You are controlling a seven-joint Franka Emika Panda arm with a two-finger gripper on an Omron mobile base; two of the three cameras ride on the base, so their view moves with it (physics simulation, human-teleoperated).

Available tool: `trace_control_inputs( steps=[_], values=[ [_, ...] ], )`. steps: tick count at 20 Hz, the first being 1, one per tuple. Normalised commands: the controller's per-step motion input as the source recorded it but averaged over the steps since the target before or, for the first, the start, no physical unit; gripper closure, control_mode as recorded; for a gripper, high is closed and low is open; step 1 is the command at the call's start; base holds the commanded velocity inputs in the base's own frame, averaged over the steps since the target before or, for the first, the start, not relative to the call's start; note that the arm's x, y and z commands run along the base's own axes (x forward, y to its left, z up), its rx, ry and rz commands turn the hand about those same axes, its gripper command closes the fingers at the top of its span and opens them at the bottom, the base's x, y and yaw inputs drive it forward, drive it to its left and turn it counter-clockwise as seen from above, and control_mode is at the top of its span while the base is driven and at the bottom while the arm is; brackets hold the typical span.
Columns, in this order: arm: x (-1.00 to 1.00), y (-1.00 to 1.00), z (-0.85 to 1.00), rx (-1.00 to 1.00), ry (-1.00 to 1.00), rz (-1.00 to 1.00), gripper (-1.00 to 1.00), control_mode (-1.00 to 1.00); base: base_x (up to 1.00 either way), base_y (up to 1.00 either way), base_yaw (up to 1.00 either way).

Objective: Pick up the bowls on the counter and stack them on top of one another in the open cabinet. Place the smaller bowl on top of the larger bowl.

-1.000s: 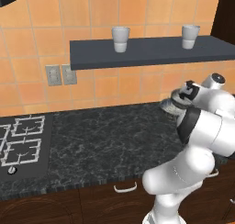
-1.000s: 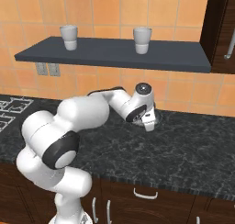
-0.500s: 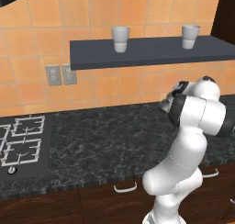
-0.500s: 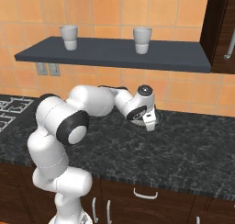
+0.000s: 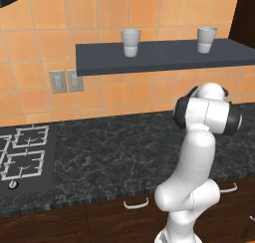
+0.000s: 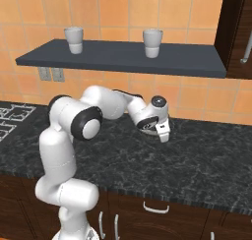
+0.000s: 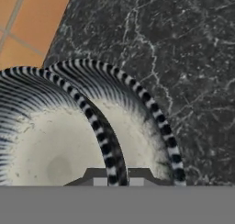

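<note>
The smaller bowl (image 7: 55, 145), with a grey striped rim and a pale speckled inside, takes up the lower left of the hand view. Its rim runs up between my fingertips, and my gripper (image 7: 119, 182) is shut on it. The bowl hangs close over the black marbled counter (image 7: 183, 58), near the orange wall tiles. In the right base view my gripper (image 6: 162, 135) points down at the back of the counter (image 6: 197, 155), below the open cabinet shelf (image 6: 123, 57). In the left base view my own arm hides the hand. The larger bowl shows behind the held one in the hand view.
Two pale cups (image 5: 131, 42) (image 5: 206, 39) stand on the cabinet shelf (image 5: 164, 58). A hob with white grates (image 5: 22, 155) sits at the counter's left end, and wall sockets (image 5: 64, 80) are above it. Dark wooden drawers run under the counter.
The arm's elbow has swung up and its upper links now stand more upright. The hand with the bowl has stayed near the back wall. In the left base view the arm now hides the bowl.
</note>
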Motion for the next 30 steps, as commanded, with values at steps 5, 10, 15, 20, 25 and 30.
trace_control_inputs(
  steps=[5, 10, 15, 20, 25, 30],
  values=[
    [0.24, -0.04, -0.19, 0.00, 0.00, 0.00, -1.00, -1.00, 0.00, 0.00, 0.00],
    [0.00, -0.10, 0.05, 0.00, -0.02, 0.00, -1.00, -1.00, 0.00, 0.00, 0.00],
    [0.00, 0.00, 0.39, 0.00, -0.09, 0.00, -1.00, -1.00, 0.00, 0.00, 0.00],
    [-0.02, -0.23, 0.23, 0.01, -0.02, 0.00, -1.00, -1.00, 0.00, 0.00, 0.00],
    [-0.09, -0.31, 0.00, 0.01, 0.02, 0.01, -1.00, -1.00, 0.00, 0.00, 0.00],
    [0.01, 0.24, -0.15, -0.02, 0.03, 0.09, -1.00, -1.00, 0.00, 0.00, 0.00]
  ],
)
